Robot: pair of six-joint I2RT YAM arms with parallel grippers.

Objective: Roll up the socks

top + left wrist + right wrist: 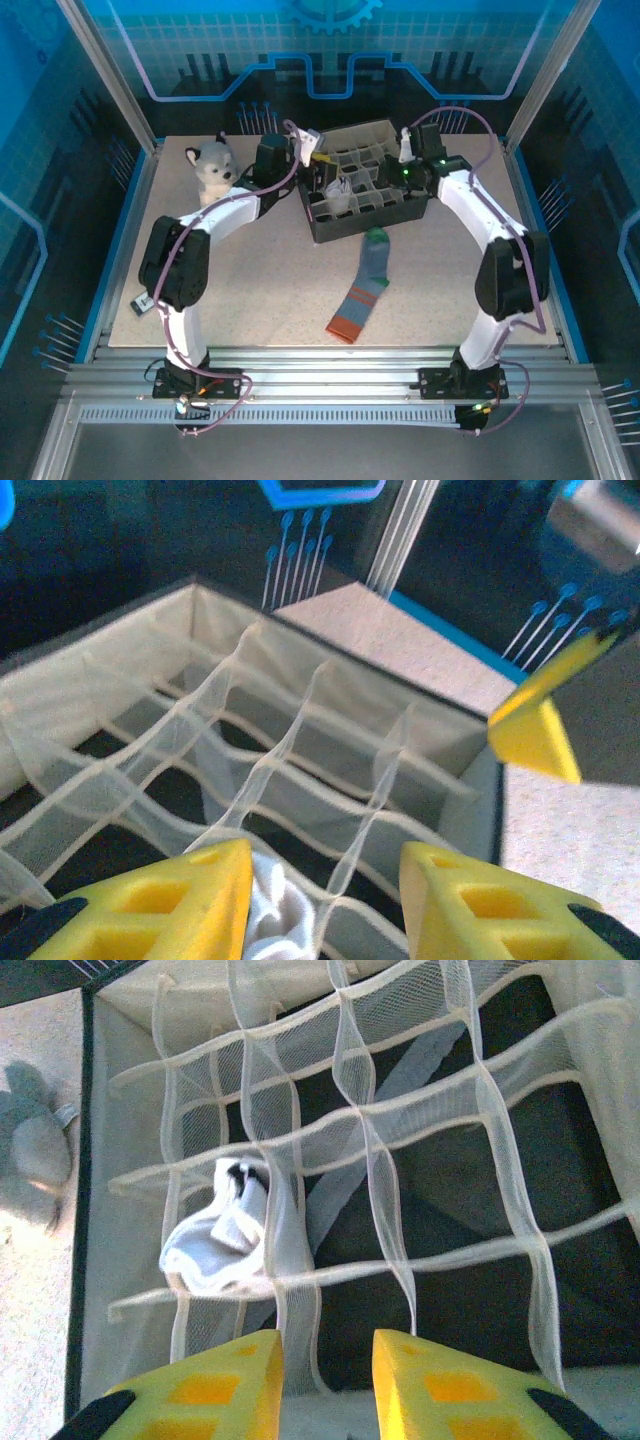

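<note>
Two socks, two spots. Out on the table (250,290), just below centre of the overhead view, the grey-blue sock (364,285) lies flat. Its long axis slants from upper right to lower left, green toe up by the front wall of the organizer box (370,222), orange-red cuff pointing to the lower left. Over to the white sock (215,1245): it's bunched in a mesh compartment on the box's left side, with no clear long axis. The left gripper (325,860) hangs right above that bundle, fingers parted about halfway, white fabric beside one finger but not clamped. The right gripper (328,1345) hovers over neighbouring cells, fingers narrowly apart, holding nothing. A plush husky (212,168) sits upper left, left of the box.
</note>
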